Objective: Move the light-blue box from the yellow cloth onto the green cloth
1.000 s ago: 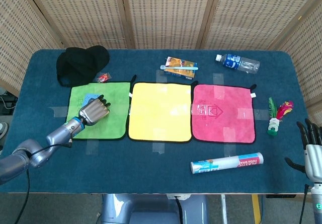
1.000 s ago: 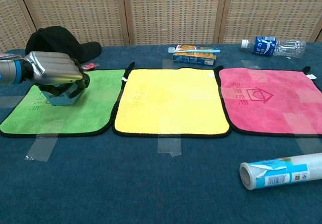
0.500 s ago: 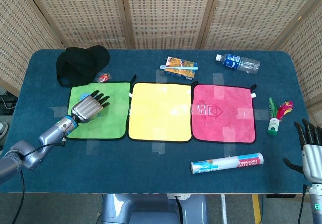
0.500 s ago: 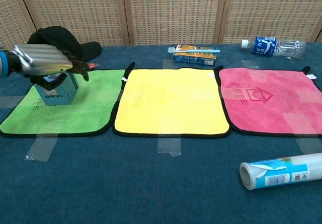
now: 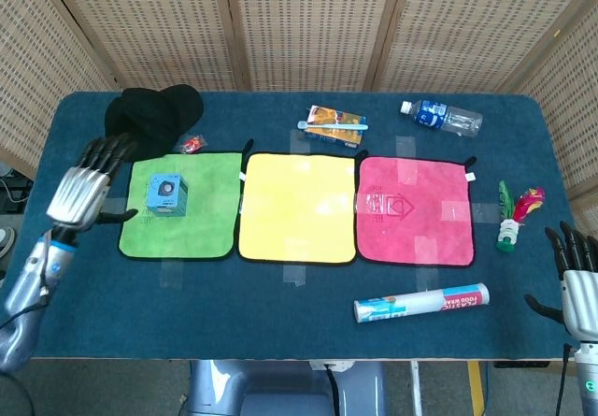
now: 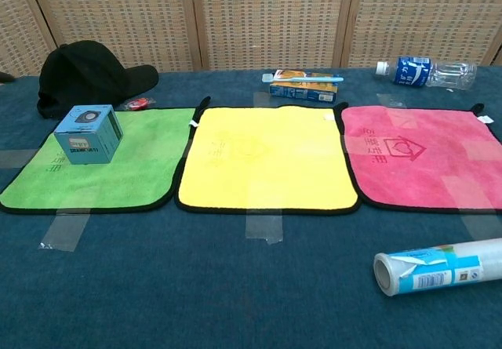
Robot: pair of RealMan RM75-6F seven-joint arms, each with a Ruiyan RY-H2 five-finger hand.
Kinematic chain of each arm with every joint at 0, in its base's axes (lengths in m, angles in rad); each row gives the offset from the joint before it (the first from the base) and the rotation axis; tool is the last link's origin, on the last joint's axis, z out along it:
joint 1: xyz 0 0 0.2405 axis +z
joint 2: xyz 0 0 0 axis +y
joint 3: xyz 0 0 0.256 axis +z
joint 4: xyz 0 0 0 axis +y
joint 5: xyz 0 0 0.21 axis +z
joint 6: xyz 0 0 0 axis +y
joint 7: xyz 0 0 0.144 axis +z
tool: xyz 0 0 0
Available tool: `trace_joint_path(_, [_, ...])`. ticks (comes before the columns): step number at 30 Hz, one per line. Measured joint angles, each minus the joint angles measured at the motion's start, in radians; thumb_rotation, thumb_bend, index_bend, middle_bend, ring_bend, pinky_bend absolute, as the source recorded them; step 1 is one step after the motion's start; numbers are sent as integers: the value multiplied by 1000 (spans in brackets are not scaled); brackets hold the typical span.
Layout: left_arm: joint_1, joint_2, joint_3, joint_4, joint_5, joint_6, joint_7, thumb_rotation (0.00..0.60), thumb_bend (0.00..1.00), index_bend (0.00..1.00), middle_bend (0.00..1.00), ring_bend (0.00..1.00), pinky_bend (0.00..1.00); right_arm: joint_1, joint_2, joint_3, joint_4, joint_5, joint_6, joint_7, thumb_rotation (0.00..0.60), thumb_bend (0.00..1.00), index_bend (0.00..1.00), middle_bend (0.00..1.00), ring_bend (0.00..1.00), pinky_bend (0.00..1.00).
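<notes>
The light-blue box (image 5: 166,193) (image 6: 88,133) stands upright on the green cloth (image 5: 196,224) (image 6: 125,172), near its far left part, with nothing touching it. The yellow cloth (image 5: 297,207) (image 6: 267,161) lies bare beside it. My left hand (image 5: 86,184) hovers open to the left of the green cloth, fingers spread, apart from the box. My right hand (image 5: 580,280) stands open off the table's right front corner, holding nothing. The chest view shows neither hand clearly.
A black cap (image 5: 149,117) and a small red item (image 5: 192,143) lie behind the green cloth. A pink cloth (image 5: 416,208), a toothpaste box (image 5: 334,126), a water bottle (image 5: 447,117), a plastic-wrap roll (image 5: 422,302) and a colourful toy (image 5: 516,212) are spread rightward.
My left hand let go of the light-blue box, opened and drew back left off the green cloth. The box now stands alone on the cloth. The right hand barely moved.
</notes>
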Motion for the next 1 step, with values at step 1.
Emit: trace_joint_path(1, [32, 16, 1, -28, -18, 22, 5, 600, 0, 0, 0, 0, 0, 0, 0, 0, 1, -1, 1, 2, 600, 0, 0, 0, 0, 0])
